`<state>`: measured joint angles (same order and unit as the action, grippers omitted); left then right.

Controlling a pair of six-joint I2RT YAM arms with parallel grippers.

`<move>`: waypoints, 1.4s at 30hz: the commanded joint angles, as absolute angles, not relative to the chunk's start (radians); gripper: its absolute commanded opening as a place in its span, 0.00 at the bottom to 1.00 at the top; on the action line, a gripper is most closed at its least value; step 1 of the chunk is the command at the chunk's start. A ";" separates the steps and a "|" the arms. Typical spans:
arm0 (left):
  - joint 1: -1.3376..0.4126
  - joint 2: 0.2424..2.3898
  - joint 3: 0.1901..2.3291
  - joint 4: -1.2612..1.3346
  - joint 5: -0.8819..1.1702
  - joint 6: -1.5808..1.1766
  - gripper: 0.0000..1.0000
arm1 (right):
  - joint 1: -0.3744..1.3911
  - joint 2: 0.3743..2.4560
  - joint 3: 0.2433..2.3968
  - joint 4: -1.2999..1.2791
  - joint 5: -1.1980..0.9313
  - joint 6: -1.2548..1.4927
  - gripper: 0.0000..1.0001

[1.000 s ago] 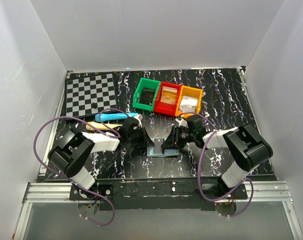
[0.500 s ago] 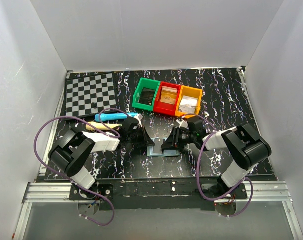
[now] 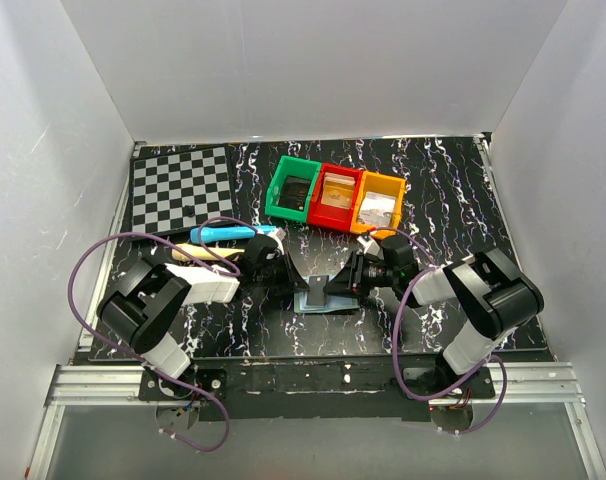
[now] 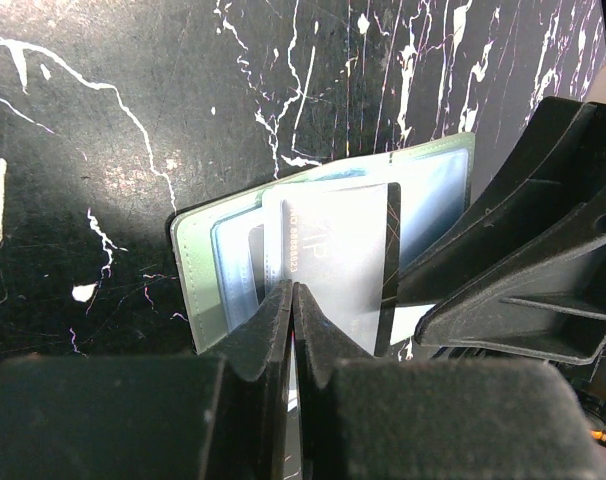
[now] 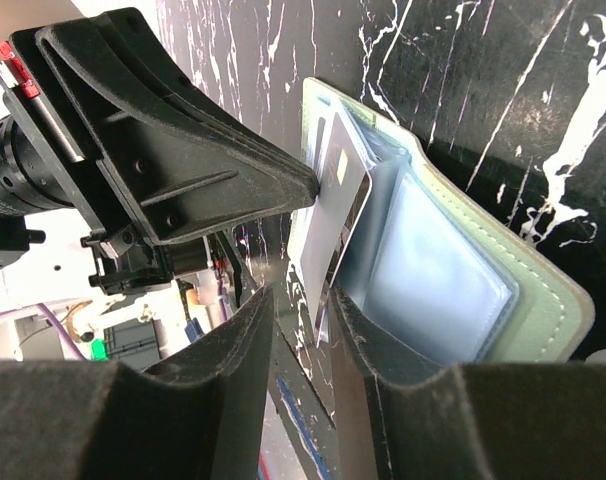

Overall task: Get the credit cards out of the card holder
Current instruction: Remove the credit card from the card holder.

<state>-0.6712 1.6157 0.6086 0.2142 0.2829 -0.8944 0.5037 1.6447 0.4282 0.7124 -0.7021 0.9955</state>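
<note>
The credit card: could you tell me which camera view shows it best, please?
Left wrist: the credit card faces the camera, printed digits visible, poking from the card holder. Right wrist shows it obliquely. Top view: too small to make out.

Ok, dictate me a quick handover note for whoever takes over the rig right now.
Left gripper: shut, tips pressing on the card holder, which lies open on the table.
Right gripper: open, jaws straddling the edge of one credit card.
Done: that card is partly out of its pocket.
To do: close on it, pull it free, then check for more; whether others remain is unclear.
</note>
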 commanded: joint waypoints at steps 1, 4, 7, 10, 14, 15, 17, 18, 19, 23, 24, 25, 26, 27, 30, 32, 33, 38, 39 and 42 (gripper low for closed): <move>-0.673 1.680 0.558 0.055 0.221 -0.854 0.00 | 0.499 1.664 0.439 0.831 -0.745 1.022 0.35; -0.673 1.684 0.560 0.058 0.227 -0.853 0.00 | 0.499 1.674 0.442 0.844 -0.750 1.031 0.35; -0.673 1.689 0.561 0.064 0.233 -0.848 0.00 | 0.499 1.684 0.449 0.841 -0.753 1.035 0.35; -0.675 1.693 0.563 0.067 0.239 -0.848 0.00 | 0.499 1.690 0.453 0.842 -0.750 1.037 0.35; -0.673 1.697 0.563 0.075 0.247 -0.847 0.00 | 0.499 1.697 0.460 0.845 -0.749 1.046 0.35; -0.675 1.700 0.561 0.080 0.250 -0.847 0.00 | 0.499 1.698 0.462 0.845 -0.747 1.048 0.35; -0.673 1.707 0.563 0.083 0.256 -0.848 0.00 | 0.499 1.701 0.463 0.853 -0.744 1.055 0.36; -0.673 1.709 0.563 0.086 0.259 -0.848 0.00 | 0.499 1.703 0.465 0.856 -0.742 1.058 0.36; -0.675 1.709 0.561 0.089 0.262 -0.845 0.00 | 0.499 1.704 0.466 0.859 -0.742 1.060 0.36; -0.676 1.707 0.560 0.098 0.268 -0.844 0.00 | 0.500 1.704 0.469 0.858 -0.727 1.069 0.37; -0.675 1.709 0.558 0.100 0.270 -0.842 0.00 | 0.500 1.703 0.471 0.853 -0.721 1.066 0.38; -0.675 1.709 0.558 0.101 0.273 -0.842 0.00 | 0.502 1.703 0.472 0.847 -0.716 1.063 0.38; -0.675 1.707 0.557 0.104 0.275 -0.842 0.00 | 0.500 1.703 0.474 0.844 -0.713 1.065 0.38; -0.676 1.707 0.555 0.109 0.276 -0.844 0.00 | 0.500 1.703 0.474 0.842 -0.707 1.063 0.37; -0.676 1.706 0.549 0.118 0.284 -0.842 0.00 | 0.503 1.706 0.482 0.839 -0.701 1.065 0.38; -0.678 1.704 0.548 0.124 0.288 -0.842 0.00 | 0.506 1.712 0.486 0.841 -0.698 1.069 0.37; -0.678 1.704 0.545 0.127 0.291 -0.842 0.00 | 0.506 1.718 0.491 0.841 -0.695 1.069 0.36; -0.681 1.701 0.538 0.150 0.308 -0.836 0.00 | 0.512 1.736 0.502 0.856 -0.695 1.086 0.36; -0.681 1.700 0.540 0.153 0.310 -0.833 0.00 | 0.514 1.741 0.502 0.859 -0.693 1.089 0.36; -0.686 1.695 0.540 0.153 0.310 -0.828 0.00 | 0.514 1.741 0.502 0.858 -0.692 1.089 0.35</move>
